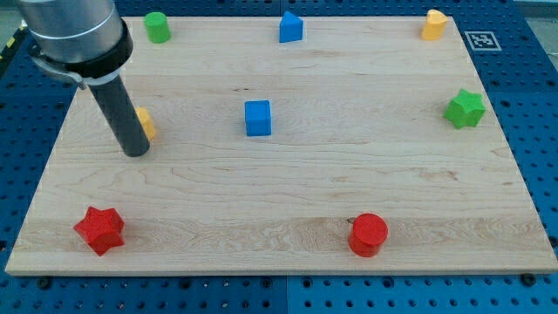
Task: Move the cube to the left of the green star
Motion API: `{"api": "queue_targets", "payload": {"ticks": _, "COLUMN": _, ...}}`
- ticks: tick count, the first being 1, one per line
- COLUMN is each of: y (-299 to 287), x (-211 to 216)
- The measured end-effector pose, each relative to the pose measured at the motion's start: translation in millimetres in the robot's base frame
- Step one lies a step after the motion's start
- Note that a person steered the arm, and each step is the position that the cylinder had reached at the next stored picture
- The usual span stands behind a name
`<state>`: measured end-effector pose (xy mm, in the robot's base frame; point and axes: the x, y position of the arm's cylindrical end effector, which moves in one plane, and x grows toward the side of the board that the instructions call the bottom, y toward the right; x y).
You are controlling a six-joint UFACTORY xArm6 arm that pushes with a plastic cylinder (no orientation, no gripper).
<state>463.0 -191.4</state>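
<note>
Sitting a little left of the board's centre, the blue cube (258, 118) has bare wood on all its sides, and the stretch between it and the green star (465, 108) at the view's right edge holds no other block. My tip (136, 153) rests on the board at the middle left, well apart from the cube, pressing on nothing I can make out; it stands just in front of a yellow block (146, 123) whose shape is mostly hidden behind the rod, and whether they touch is unclear. Along the view's top edge stand a green cylinder (157, 27), a blue house-like block (290, 27) and a yellow block in the corner (433, 24). Near the bottom edge lie a red star (100, 229) and a red cylinder (368, 234). The wooden board (288, 201) is open through its middle. The cube has no long axis; its front face looks toward the view's bottom, roughly square to the board's edges.
</note>
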Motion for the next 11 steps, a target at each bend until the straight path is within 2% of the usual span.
{"api": "queue_targets", "payload": {"ticks": 1, "y": -2.5, "x": -4.2}}
{"api": "queue_targets", "payload": {"ticks": 3, "y": 53.7, "x": 2.8}}
{"api": "queue_targets", "payload": {"ticks": 4, "y": 96.2, "x": -3.5}}
{"api": "queue_targets", "payload": {"ticks": 6, "y": 137.1, "x": -31.2}}
{"api": "queue_targets", "payload": {"ticks": 7, "y": 190.6, "x": -31.2}}
{"api": "queue_targets", "payload": {"ticks": 9, "y": 217.0, "x": -45.8}}
{"api": "queue_targets", "payload": {"ticks": 11, "y": 217.7, "x": -91.7}}
